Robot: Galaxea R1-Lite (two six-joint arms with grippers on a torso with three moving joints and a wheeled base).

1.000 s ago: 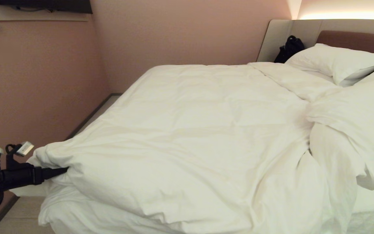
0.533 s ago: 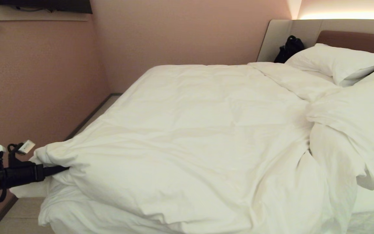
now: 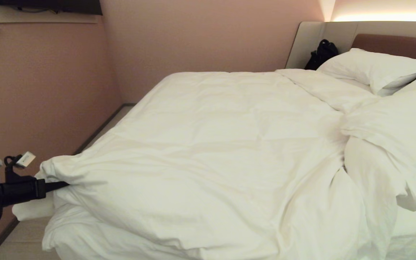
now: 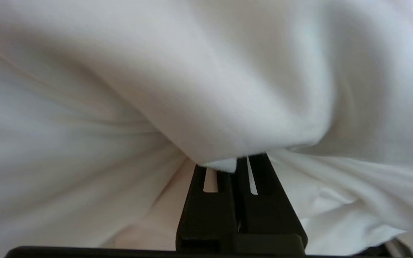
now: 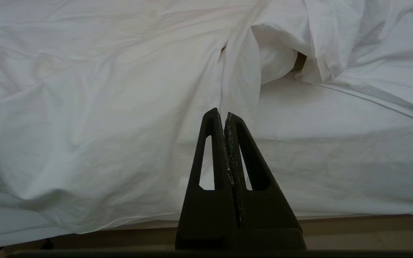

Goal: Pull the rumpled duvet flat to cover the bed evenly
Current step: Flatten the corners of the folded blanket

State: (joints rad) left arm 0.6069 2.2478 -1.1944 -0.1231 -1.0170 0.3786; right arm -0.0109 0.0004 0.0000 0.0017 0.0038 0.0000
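Note:
The puffy white duvet (image 3: 211, 151) lies over most of the bed (image 3: 406, 220), bunched and folded back near the right side (image 3: 381, 144). My left gripper (image 3: 63, 185) reaches in from the left at the duvet's near-left corner. In the left wrist view its black fingers (image 4: 260, 179) are pressed together, and a fold of duvet (image 4: 228, 107) is pinched at the tips of the left gripper (image 4: 237, 162). My right gripper (image 5: 224, 115) shows only in the right wrist view, shut and empty, hanging in front of the bed's side with the duvet (image 5: 102, 107) and bare sheet (image 5: 335, 150) beyond it.
Two white pillows (image 3: 374, 68) lean at the grey and brown headboard (image 3: 395, 43), with a black bag (image 3: 321, 54) beside them. A pink wall (image 3: 42, 90) runs close along the bed's left side, leaving a narrow floor strip (image 3: 24, 238).
The left gripper's fingers have closed on the duvet's corner, and the hand has drawn slightly back to the left. The right arm has not moved.

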